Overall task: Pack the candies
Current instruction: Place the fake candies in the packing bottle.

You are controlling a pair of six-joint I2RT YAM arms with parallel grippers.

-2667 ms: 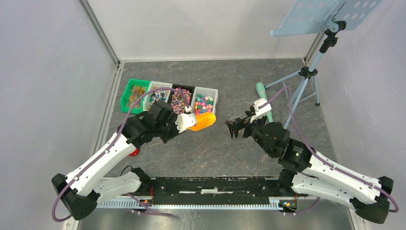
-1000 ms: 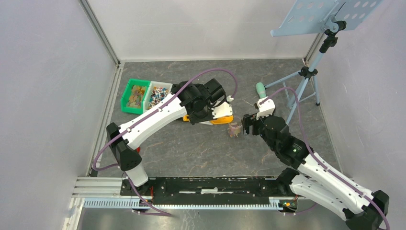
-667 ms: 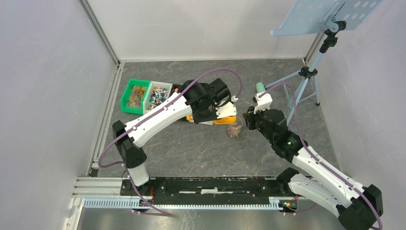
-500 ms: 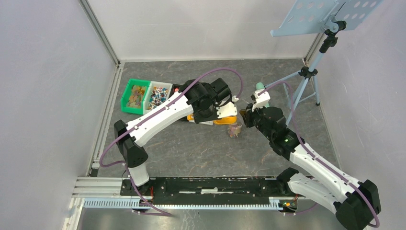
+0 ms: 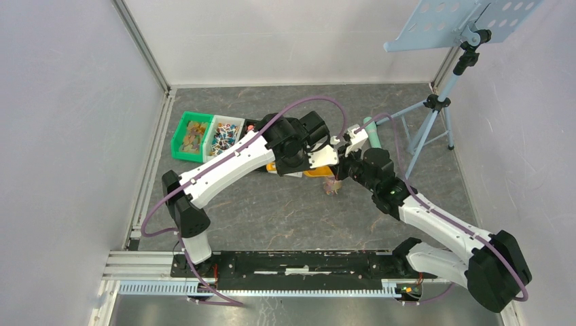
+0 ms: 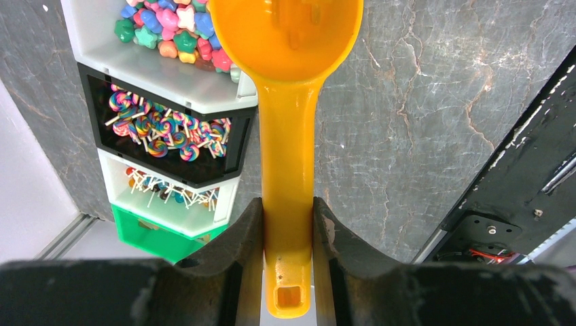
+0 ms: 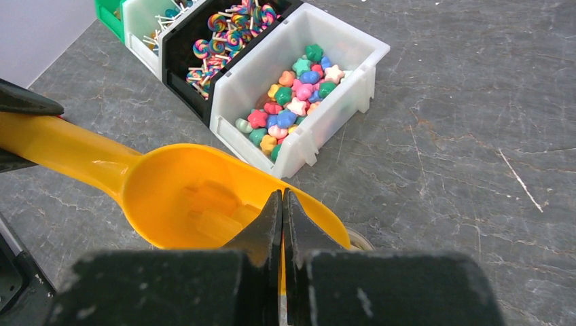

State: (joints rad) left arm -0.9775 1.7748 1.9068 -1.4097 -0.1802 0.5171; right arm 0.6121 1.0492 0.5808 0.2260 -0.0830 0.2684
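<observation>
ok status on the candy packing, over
Left gripper shut on orange scoop handle. Right gripper shut, tips over the scoop's bowl, nothing visibly held. Candies sit in the bins.

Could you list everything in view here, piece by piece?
star candies: many, mixed colours, in the clear-white bin
swirl lollipops: many, multicoloured, in the black bin
stick sweets: many, mixed colours, in the white bin
green bin: one, green, left end of the row
scoop: one, orange, above the table beside the star candies
container: one, clear, on the table by the scoop's tip
tool: one, teal handle, beyond the right arm
stand: one, pale blue tray on a tripod, far right corner
left fingers: two, black, clamped on the scoop's handle
right fingers: two, black, pressed shut by the scoop's rim
</observation>
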